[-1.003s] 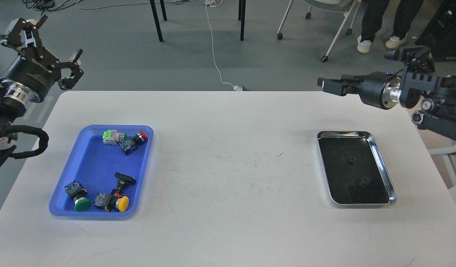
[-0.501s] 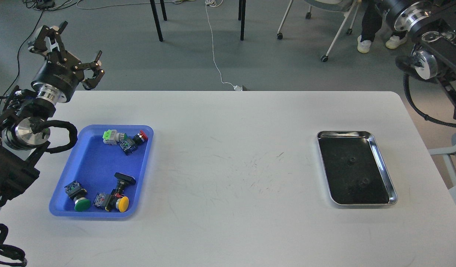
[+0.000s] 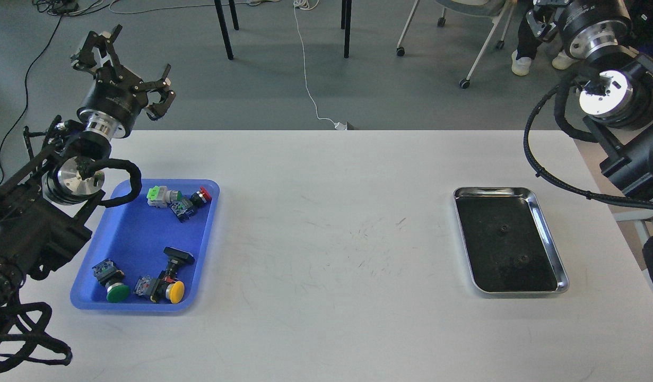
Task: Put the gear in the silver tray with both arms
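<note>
The silver tray (image 3: 549,232) lies on the right side of the white table, its dark floor bare. The gear is several push-button switches in a blue tray (image 3: 130,239) at the left: a green and white one (image 3: 158,194), a red one (image 3: 202,195), a black one (image 3: 176,258), a green-capped one (image 3: 114,289) and a yellow-capped one (image 3: 173,291). My left gripper (image 3: 131,64) is open and empty, raised beyond the table's far left edge, behind the blue tray. My right gripper (image 3: 538,15) is at the top right edge, mostly cut off.
The table's far edge runs just below both wrists. Beyond it on the floor are black chair legs (image 3: 224,32), a white cable (image 3: 305,69), a wheeled chair base (image 3: 467,82) and a person's feet (image 3: 521,64). My right arm's cable loop (image 3: 538,159) hangs near the silver tray.
My left arm has moved right and forward, gripper still open. My right arm has swung up from pointing left over the table to the top right corner.
</note>
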Controlling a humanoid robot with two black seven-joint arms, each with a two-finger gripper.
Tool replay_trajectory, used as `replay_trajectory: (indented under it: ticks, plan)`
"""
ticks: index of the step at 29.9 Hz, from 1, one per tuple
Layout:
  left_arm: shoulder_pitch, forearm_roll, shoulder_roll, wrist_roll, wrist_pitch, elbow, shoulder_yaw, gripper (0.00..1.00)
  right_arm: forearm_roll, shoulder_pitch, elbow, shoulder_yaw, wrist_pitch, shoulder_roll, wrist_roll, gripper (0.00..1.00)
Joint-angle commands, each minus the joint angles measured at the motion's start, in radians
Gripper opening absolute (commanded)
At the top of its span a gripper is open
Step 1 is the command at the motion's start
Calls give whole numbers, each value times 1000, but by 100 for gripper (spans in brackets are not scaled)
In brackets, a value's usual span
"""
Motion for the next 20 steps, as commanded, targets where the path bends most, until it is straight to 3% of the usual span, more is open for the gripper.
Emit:
replay_trajectory:
  ticks: [1,5,15,20]
  plan:
    - [3,0,-11,1,-2,-3,0,98,40,-39,-26,57,81,31,-7,100]
    - [1,-38,-14,1,-2,-10,-2,98,42,-121,-29,181,193,51,-7,100]
    - [10,-138,-11,-3,10,-14,4,98,40,-224,-21,262,219,85,5,100]
    - [10,-136,-6,-4,4,-17,9,98,40,-227,-9,260,295,81,7,100]
